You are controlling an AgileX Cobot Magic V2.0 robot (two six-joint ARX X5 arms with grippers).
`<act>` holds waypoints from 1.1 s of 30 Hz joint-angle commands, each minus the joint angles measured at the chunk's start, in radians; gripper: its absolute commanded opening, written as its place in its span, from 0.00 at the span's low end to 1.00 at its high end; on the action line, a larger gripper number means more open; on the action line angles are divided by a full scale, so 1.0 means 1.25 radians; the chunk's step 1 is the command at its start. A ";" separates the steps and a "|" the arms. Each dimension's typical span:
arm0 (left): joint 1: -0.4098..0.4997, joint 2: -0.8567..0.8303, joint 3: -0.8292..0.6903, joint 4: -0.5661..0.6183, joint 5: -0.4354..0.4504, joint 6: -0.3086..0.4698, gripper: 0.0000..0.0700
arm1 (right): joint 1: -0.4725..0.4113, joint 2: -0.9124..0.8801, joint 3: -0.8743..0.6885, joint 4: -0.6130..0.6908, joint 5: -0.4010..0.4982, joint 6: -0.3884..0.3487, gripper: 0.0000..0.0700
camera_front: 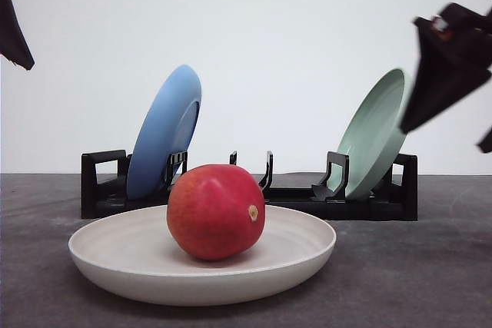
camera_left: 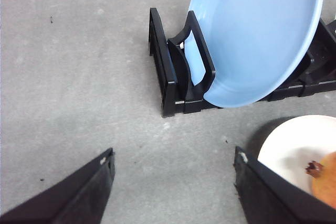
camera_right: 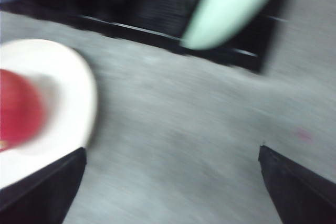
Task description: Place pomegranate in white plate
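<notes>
pomegranate [camera_front: 216, 211]: rested in the white plate, near its middle; tan stem nub is turned toward the right side in the front view; no gripper is touching it. Seen partly at the edge of the left wrist view [camera_left: 326, 181] and blurred in the right wrist view [camera_right: 18, 109].
white plate [camera_front: 123, 263]: laid flat on the grey table [camera_front: 430, 266], in front of the black rack.
black rack [camera_front: 100, 190]: set behind the plate; two plates are held in it on edge.
blue plate [camera_front: 163, 132]: stood in the rack's left end, tilted.
pale green plate [camera_front: 374, 133]: stood in the rack's right end, tilted.
left gripper [camera_left: 173, 192]: fingers are spread wide, nothing held between them; bare table is seen in the gap.
right gripper [camera_right: 170, 187]: fingers are held wide apart, nothing gripped; raised at upper right in the front view [camera_front: 450, 67], well apart from the fruit. Right wrist view is motion-blurred.
</notes>
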 commanded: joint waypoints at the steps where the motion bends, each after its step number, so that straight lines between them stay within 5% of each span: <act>1: -0.002 0.005 0.005 0.008 -0.002 -0.003 0.62 | -0.019 -0.004 0.002 -0.007 0.003 -0.022 0.93; 6: -0.002 0.005 0.005 -0.015 -0.002 0.001 0.62 | -0.065 -0.006 0.002 -0.026 0.021 -0.036 0.93; 8: -0.002 0.005 0.005 -0.037 -0.001 0.000 0.60 | -0.070 -0.007 0.002 -0.033 0.030 -0.041 0.86; 9: -0.002 0.005 0.005 -0.043 0.000 0.003 0.48 | -0.070 -0.007 0.002 -0.034 0.035 -0.040 0.63; 11: -0.002 0.005 0.005 -0.049 0.002 0.003 0.00 | -0.070 -0.006 0.002 -0.035 0.045 -0.041 0.00; 33: 0.005 -0.028 -0.025 -0.023 0.003 0.016 0.04 | -0.070 -0.006 0.002 -0.032 0.045 -0.046 0.05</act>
